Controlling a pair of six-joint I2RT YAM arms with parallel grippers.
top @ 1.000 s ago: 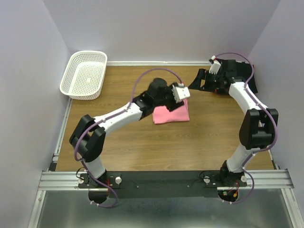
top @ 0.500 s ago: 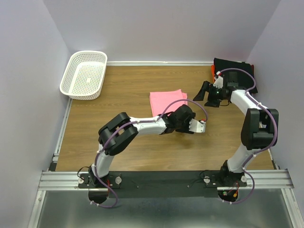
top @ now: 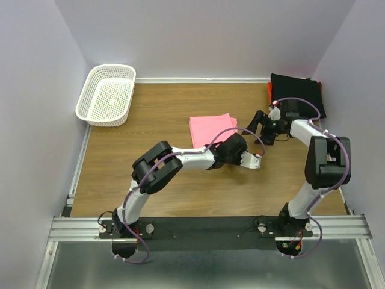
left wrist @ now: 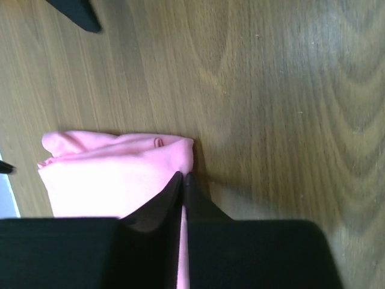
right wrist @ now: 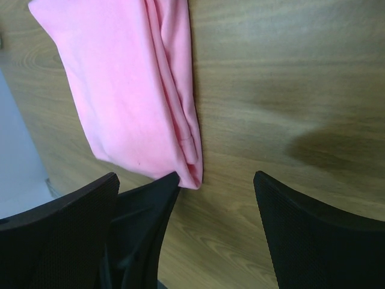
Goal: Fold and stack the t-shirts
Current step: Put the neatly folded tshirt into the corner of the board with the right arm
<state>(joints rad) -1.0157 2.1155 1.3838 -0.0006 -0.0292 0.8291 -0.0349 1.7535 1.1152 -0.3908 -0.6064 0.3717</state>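
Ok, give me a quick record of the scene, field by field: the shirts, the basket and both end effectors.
pink t-shirt: folded, flat near the middle of the table
black t-shirt: back right corner
orange-red t-shirt: mostly hidden by the black one, a sliver shows at its left edge
basket: white lattice, back left corner
left end effector: shut, seemingly pinching the pink t-shirt's edge near a corner
right end effector: open, holding nothing, beside the pink t-shirt
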